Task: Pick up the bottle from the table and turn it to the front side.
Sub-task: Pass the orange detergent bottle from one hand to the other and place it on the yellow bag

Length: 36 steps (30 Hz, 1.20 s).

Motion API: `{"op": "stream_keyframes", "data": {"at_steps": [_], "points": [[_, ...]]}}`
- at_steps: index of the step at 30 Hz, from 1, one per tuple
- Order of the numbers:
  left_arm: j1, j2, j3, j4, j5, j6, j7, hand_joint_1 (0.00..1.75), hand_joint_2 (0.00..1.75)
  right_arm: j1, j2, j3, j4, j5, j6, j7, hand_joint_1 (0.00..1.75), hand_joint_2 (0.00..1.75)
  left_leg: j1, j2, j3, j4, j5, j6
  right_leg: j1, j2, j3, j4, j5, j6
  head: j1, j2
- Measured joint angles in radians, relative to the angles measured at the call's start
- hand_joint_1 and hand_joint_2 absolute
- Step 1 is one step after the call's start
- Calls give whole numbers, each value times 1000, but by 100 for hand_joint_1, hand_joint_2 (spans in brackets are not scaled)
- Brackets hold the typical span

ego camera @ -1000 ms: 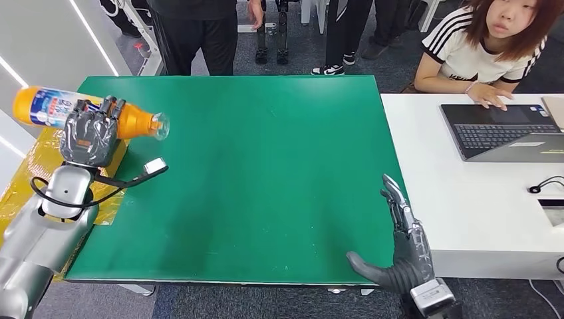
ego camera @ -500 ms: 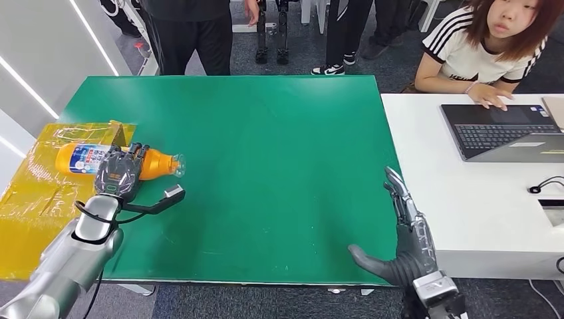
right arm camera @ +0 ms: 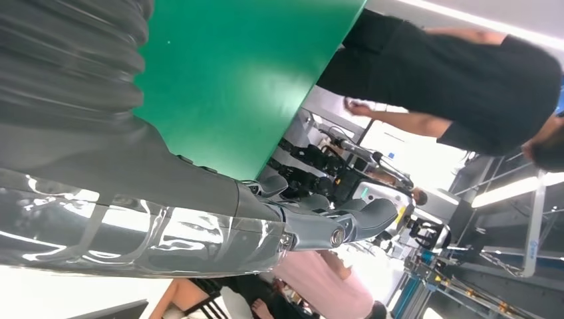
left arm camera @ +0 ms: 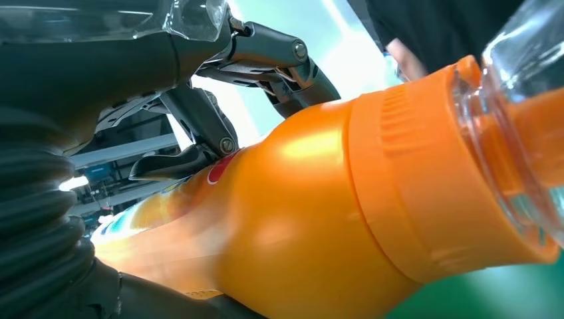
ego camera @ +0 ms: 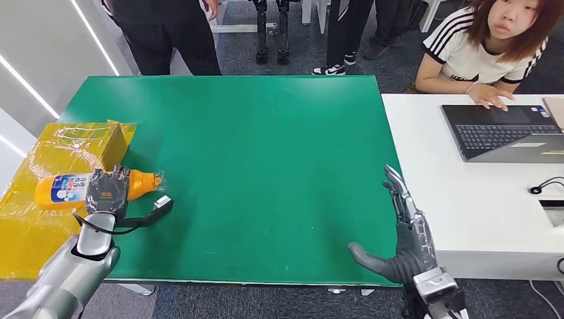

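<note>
An orange bottle point(ego camera: 63, 187) with a white and blue label and a clear cap lies sideways in my left hand point(ego camera: 106, 191), at the left edge of the green table point(ego camera: 266, 146). The cap end points right, over the table; the base sticks out to the left above the yellow wrapping. Up close in the left wrist view, the bottle's orange shoulder point(left arm camera: 312, 199) fills the space between my fingers point(left arm camera: 266, 53), which wrap around it. My right hand point(ego camera: 404, 232) hangs open at the table's front right corner, fingers spread, holding nothing.
A yellow plastic-wrapped box point(ego camera: 80, 143) sits on the table's left side. A white desk point(ego camera: 465, 199) with a laptop point(ego camera: 505, 129) adjoins on the right, where a person point(ego camera: 495, 40) sits. Another person point(ego camera: 166, 33) stands behind the far edge.
My left arm has come down and drawn back to the left with the bottle, from high above the table's left corner to low at its left edge. The right hand has hardly moved.
</note>
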Motion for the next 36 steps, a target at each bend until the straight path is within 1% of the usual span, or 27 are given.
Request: {"op": "stream_keyframes", "data": {"at_steps": [1, 5, 12, 17, 21, 23, 26, 31, 34, 36], "points": [[1, 1, 0, 5, 0, -1, 2, 175, 175, -1, 1, 0, 3, 2, 3, 0, 0, 175, 0, 0, 0, 0, 0, 0, 0, 0, 0, 0, 0, 0, 0, 0], [6, 3, 0, 24, 0, 3, 1, 2, 175, -10, 5, 0, 13, 5, 14, 0, 0, 175, 0, 0, 0, 0, 0, 0, 0, 0, 0, 0, 0, 0, 0, 0], [6, -3, 5, 52, 0, 23, -34, 0, 175, -22, 8, 4, 24, 10, 18, 0, 0, 175, 0, 0, 0, 0, 0, 0, 0, 0, 0, 0, 0, 0, 0, 0], [2, -24, 38, 79, 37, 69, -121, 0, 175, -40, 9, 15, 32, 15, 18, 0, 0, 175, 0, 0, 0, 0, 0, 0, 0, 0, 0, 0, 0, 0, 0, 0], [-3, -46, 61, 93, 55, 75, -156, 0, 175, -53, 9, 25, 34, 15, 18, 0, 0, 175, 0, 0, 0, 0, 0, 0, 0, 0, 0, 0, 0, 0, 0, 0], [-3, -57, 73, 95, 83, 81, -187, 0, 175, -58, 8, 28, 34, 12, 15, 3, 0, 175, 0, 0, 0, 0, 0, 0, 0, 0, 0, 0, 0, 0, 0, 0], [-3, -88, 104, 95, 190, 89, -283, 0, 175, -68, 7, 29, 37, -1, 9, 12, 0, 175, 0, -1, 0, 0, 0, 0, 0, -1, 0, 0, 0, 0, 0, 0], [18, -171, 165, 67, 485, 99, -498, 0, 175, -71, 6, 30, 44, -14, -7, 18, 0, 175, -1, -1, 0, 0, 0, 0, -1, -1, 0, -1, 0, 0, 0, 0], [57, -225, 194, -19, 721, 116, -649, 0, 175, -65, 6, 30, 46, -20, -22, 18, 0, 175, -1, -1, 0, 1, -1, 1, -1, -1, 0, -1, 0, 0, 0, 0], [96, -268, 202, -114, 921, 121, -751, 0, 175, -59, 5, 30, 48, -32, -37, 15, 0, 175, -1, -2, 0, 1, -1, 2, -1, -1, 0, -1, 0, 1, 0, 0]]}}
